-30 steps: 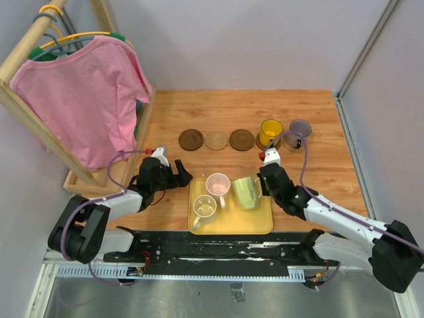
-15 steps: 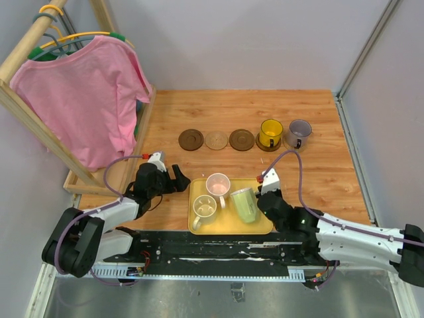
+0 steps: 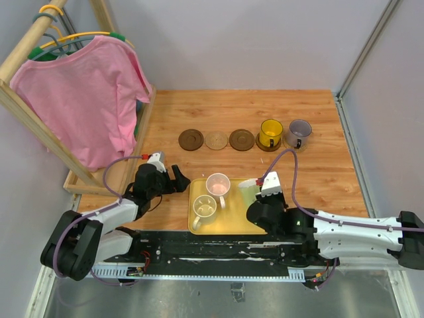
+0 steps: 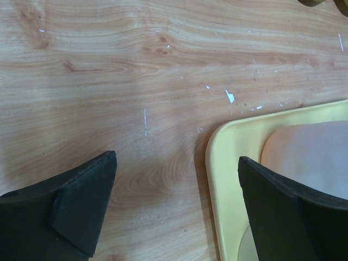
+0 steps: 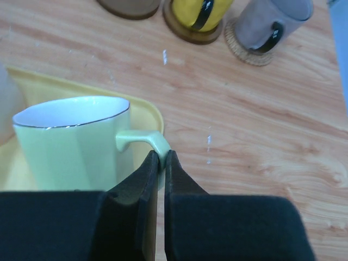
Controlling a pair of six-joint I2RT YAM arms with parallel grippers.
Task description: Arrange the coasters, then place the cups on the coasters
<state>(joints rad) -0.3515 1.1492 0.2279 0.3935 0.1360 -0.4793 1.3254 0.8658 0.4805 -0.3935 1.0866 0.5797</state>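
Observation:
Three bare coasters (image 3: 191, 139) (image 3: 216, 140) (image 3: 242, 139) lie in a row at mid-table. To their right, the yellow cup (image 3: 270, 132) and the grey-purple cup (image 3: 299, 132) each sit on a coaster. On the yellow tray (image 3: 228, 228) stand the pink cup (image 3: 218, 184) and the cream cup (image 3: 204, 208). My right gripper (image 5: 161, 157) is shut on the handle (image 5: 145, 139) of the white-green cup (image 5: 70, 144), tilted toward the back over the tray's right end; the arm hides most of it from above. My left gripper (image 4: 176, 179) hangs open and holds nothing, low over the wood at the tray's left edge (image 4: 217, 163).
A wooden rack (image 3: 40, 112) with a pink shirt (image 3: 86, 99) fills the left side, its base (image 3: 99, 180) close to my left arm. Grey walls close the back and right. Bare wood lies right of the tray.
My right arm has drawn back toward the near edge, keeping hold of the white-green cup, which is still tilted. The left gripper shifted slightly and has stayed open.

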